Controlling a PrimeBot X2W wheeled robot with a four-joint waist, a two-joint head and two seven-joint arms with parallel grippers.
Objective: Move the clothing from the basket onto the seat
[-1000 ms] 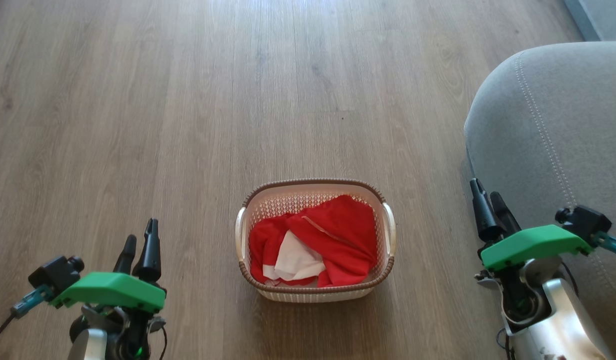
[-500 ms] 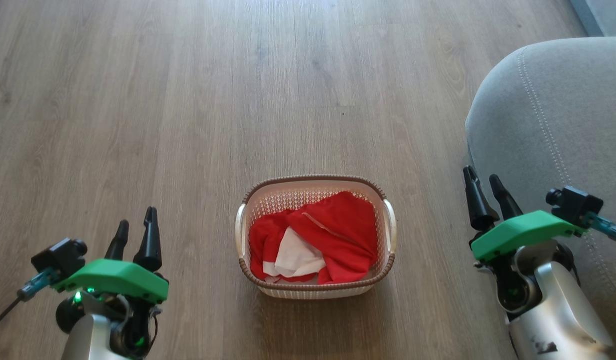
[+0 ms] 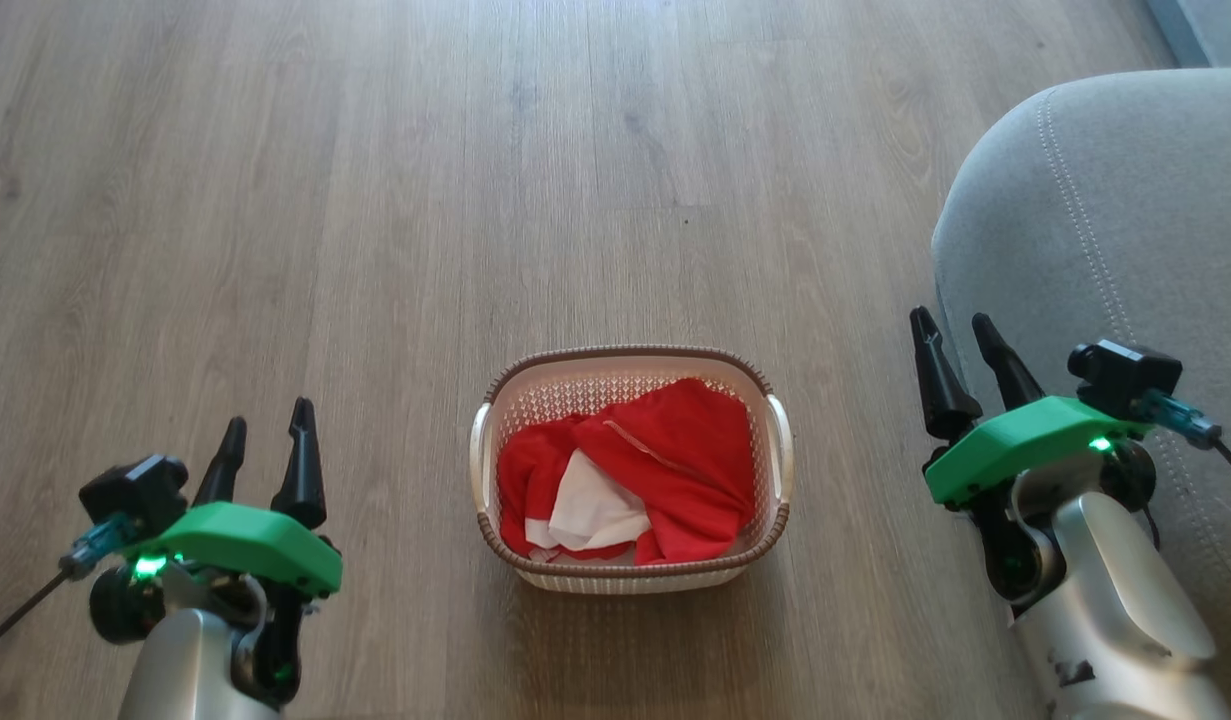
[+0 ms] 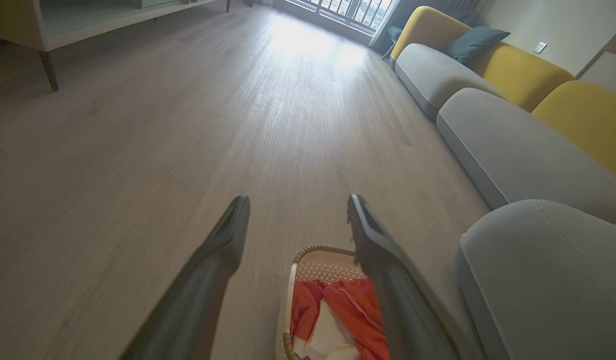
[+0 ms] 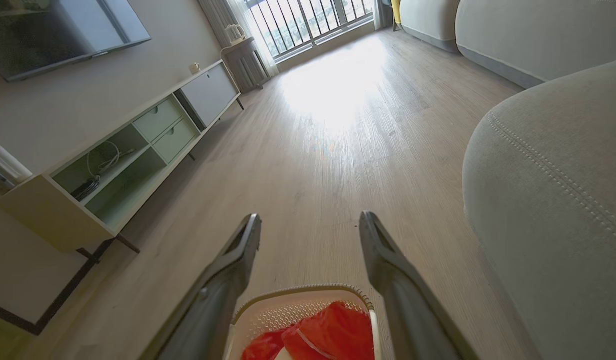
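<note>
Low in the middle of the head view, a small cream-white perforated plastic basket with a brown woven-look rim sits on the pale wood-plank floor. The bright red clothing with its white panel lies heaped inside it, and none is on the big grey upholstered seat at the right edge. The left claw at lower left and the right claw at lower right both hang empty with fingers spread wide, well apart from the basket on either side. To my eye the step in hand is the first reach. The right claw, nearer the seat, would do well to swing in over the rim, drop onto the raised red fold at the heap's upper right, and pinch deep enough to catch cloth rather than wall. The rim and white side handles could snag, and the light basket may lift with the fabric. Farther off, a long sofa with yellow backs and a low open-shelved cabinet stand out of the way.
</note>
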